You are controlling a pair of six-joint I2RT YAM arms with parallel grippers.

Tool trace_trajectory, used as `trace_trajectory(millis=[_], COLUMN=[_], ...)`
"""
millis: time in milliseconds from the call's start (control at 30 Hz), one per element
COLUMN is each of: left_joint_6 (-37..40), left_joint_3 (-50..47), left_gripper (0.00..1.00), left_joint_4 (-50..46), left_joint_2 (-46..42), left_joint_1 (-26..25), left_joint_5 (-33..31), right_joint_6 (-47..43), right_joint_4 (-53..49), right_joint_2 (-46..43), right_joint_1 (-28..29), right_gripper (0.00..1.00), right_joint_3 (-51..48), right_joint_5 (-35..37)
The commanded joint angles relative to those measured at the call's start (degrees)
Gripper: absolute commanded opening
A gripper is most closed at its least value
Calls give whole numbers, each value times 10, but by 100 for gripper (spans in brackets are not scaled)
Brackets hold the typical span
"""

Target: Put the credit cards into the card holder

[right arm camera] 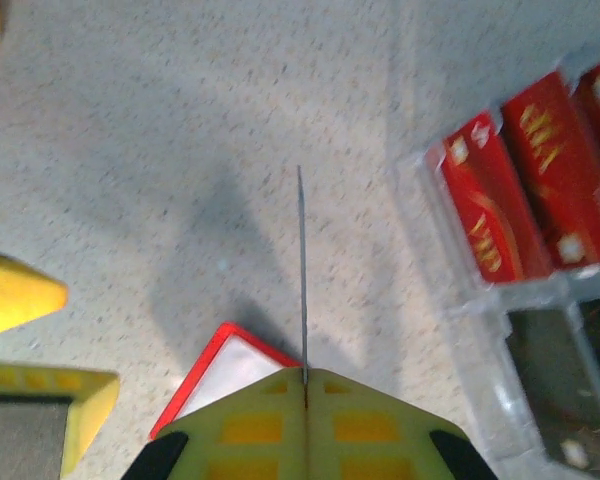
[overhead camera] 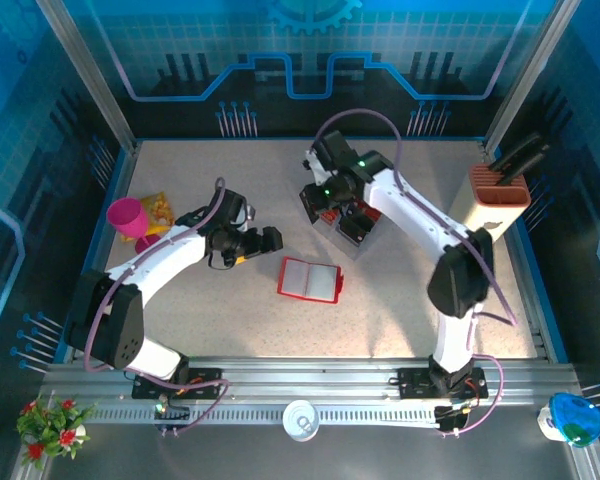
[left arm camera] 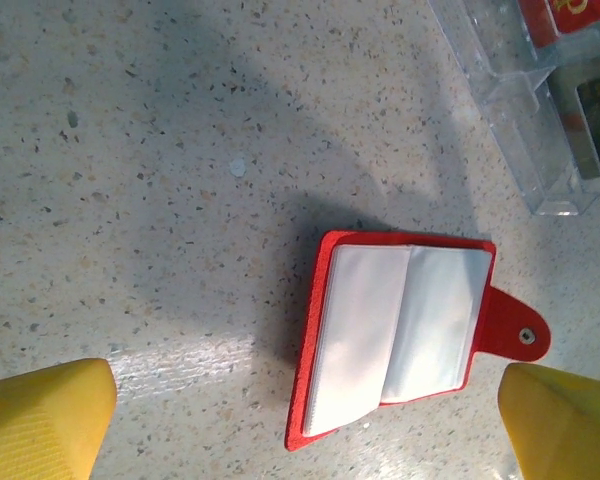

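Leftmost, a pink cup [overhead camera: 128, 216] and a small yellow item [overhead camera: 160, 207], too blurred to name, sit near the left wall of the speckled table [overhead camera: 240, 330], close by the left arm's forearm. The left gripper [overhead camera: 268, 240] hovers with its jaws spread wide and nothing between them. In its wrist view its yellow fingers [left arm camera: 42, 420] frame the card holder [left arm camera: 400, 340], which lies open and flat mid-table with bare tabletop on every side: red rim, pale glossy sleeves, a snap tab at one edge. The right gripper [right arm camera: 303, 385] is clamped tight on one credit card [right arm camera: 302, 260], seen edge-on as a thin dark line, so its face can't be read; the holder's corner shows just beside the fingers. Next to it stands the clear plastic tray [left arm camera: 520, 120], with more red cards [right arm camera: 525, 190] lined up in one compartment, partly cut off by the frame. Far right, a beige slotted block [overhead camera: 498, 200] stands against the wall.
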Motion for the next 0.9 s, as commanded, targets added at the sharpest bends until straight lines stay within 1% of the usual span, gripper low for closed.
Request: trace_trajectory(millis=[0,133,233,400,533,700,867], left_joint_6=[44,84,89,96,97,99,103], left_joint_3=[27,41,39,37,37,35,31], left_gripper=[99,99,99,99,99,99,99], left_joint_4=[-47,-70,-74,-67,-57,-52,-46], left_joint_2=[14,32,42,57,73,78,82], left_joint_1=[-27,-66,-76,-86,-98,-113,-123], left_joint_5=[-39,-91,-109,-120,-131,-141,-149], right_joint_6=[127,232,278,320,355,373,387], right_joint_4=[168,344,416,485,585,647,677], right_joint_2=[-71,-162,-201,-241,-259,-261,-258], right_joint_1=[-3,3,16,43,56,79,89], right_gripper=[0,0,0,0,0,0,0], right_joint_3=[-139,-329,-422,-522,-597,-645,-676], right_joint_5=[-65,-66,-45,-3,9,31,53])
